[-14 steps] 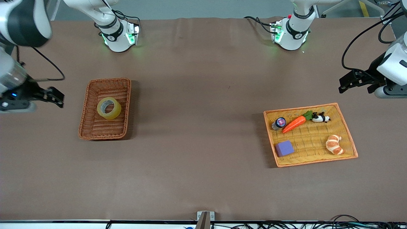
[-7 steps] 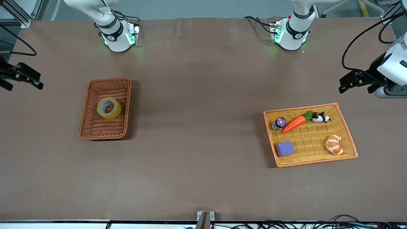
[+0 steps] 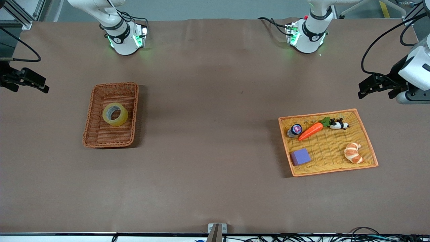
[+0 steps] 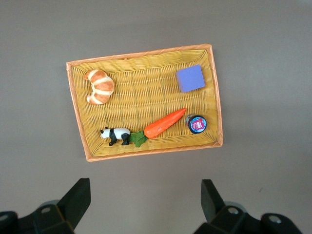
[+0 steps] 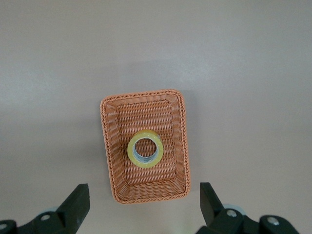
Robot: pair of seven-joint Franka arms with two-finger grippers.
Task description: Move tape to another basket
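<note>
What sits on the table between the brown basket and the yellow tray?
Nothing: the front view shows only bare table between the basket, which holds the tape, and the tray.

The tape (image 3: 115,114) is a translucent yellowish ring with a wide hole and a grey inner core, lying flat with its hole facing up. It rests inside the basket (image 3: 97,139), touching the woven floor at about the middle, slightly nearer the robot bases than the basket's center. The basket is a deep reddish-brown wicker rectangle with raised sides, standing upright on the counter toward the right arm's end, its long sides running from the bases toward the front camera.
</note>
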